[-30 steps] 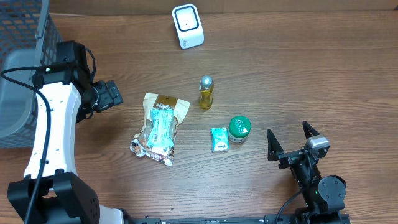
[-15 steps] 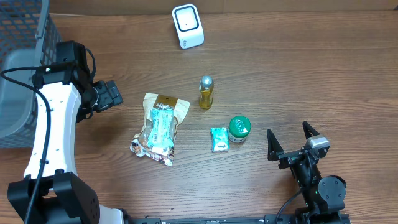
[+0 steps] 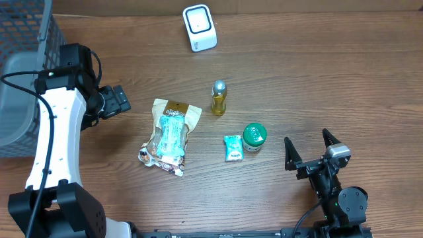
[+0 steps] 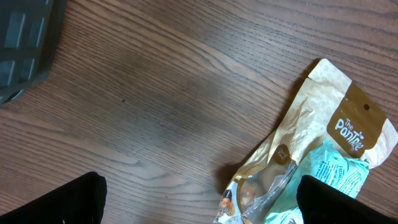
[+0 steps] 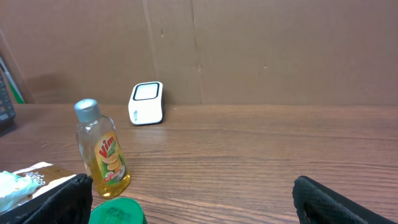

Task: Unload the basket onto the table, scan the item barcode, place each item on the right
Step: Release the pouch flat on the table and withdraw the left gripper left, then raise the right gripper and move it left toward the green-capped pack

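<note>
A white barcode scanner [image 3: 199, 27] stands at the table's far edge, also seen as the scanner [image 5: 147, 102] in the right wrist view. The items lie mid-table: a tan snack pouch [image 3: 169, 135], a yellow Vim bottle [image 3: 219, 98], a green-lidded jar [image 3: 254, 137] and a small green packet [image 3: 233, 147]. My left gripper [image 3: 117, 100] hovers open just left of the pouch; the left wrist view shows the pouch [image 4: 311, 162] reaching between the left gripper [image 4: 202, 205] fingers, untouched. My right gripper [image 3: 306, 137] rests open near the front right, holding nothing.
A grey wire basket [image 3: 26, 66] stands at the far left, its dark corner [image 4: 25, 43] showing in the left wrist view. A brown cardboard wall [image 5: 249, 50] backs the table. The bottle [image 5: 102, 149] and jar lid [image 5: 118, 211] sit left of the right gripper [image 5: 193, 205].
</note>
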`<state>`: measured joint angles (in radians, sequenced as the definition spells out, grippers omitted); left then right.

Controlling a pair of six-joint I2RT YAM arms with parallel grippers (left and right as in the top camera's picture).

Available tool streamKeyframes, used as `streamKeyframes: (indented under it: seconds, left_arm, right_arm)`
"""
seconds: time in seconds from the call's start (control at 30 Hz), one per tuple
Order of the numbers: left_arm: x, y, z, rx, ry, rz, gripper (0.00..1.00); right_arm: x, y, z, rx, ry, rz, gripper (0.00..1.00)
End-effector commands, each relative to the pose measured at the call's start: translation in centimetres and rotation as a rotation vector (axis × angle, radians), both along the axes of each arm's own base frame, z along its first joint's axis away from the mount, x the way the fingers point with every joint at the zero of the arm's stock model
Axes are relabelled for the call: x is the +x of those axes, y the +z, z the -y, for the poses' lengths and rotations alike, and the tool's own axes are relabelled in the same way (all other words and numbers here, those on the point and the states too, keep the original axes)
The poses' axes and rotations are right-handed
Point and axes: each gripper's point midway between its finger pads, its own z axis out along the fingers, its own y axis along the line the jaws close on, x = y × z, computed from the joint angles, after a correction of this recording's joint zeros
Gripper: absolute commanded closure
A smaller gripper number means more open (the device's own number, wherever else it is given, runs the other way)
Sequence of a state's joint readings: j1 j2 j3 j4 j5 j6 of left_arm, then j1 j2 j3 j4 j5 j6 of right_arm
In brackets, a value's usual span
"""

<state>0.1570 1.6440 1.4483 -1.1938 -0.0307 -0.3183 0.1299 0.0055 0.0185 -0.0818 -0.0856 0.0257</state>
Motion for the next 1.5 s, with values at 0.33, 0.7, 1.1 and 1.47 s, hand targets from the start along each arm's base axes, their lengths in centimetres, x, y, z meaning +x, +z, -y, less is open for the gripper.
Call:
streamKeyframes:
  seconds: [0.33, 0.7, 1.1, 1.47]
  left_arm:
    - [0.0, 0.1, 0.0, 0.003, -0.001, 0.001, 0.00]
    - [0.0, 0.1, 0.0, 0.003, -0.001, 0.002, 0.01]
    - [0.0, 0.1, 0.0, 0.003, -0.001, 0.002, 0.00]
    - [0.0, 0.1, 0.0, 0.003, -0.001, 0.002, 0.00]
  right_arm:
    - [0.1, -0.3, 0.2, -0.004, -0.014, -0.003, 0.00]
    - [0.0, 0.8, 0.3, 0.101, -0.017, 0.000, 0.00]
    - [-3.7, 12.8, 1.4, 0.122, -0.046, 0.106, 0.00]
    - [-2.0, 21.7, 1.1, 0.163, -0.066, -0.186, 0.00]
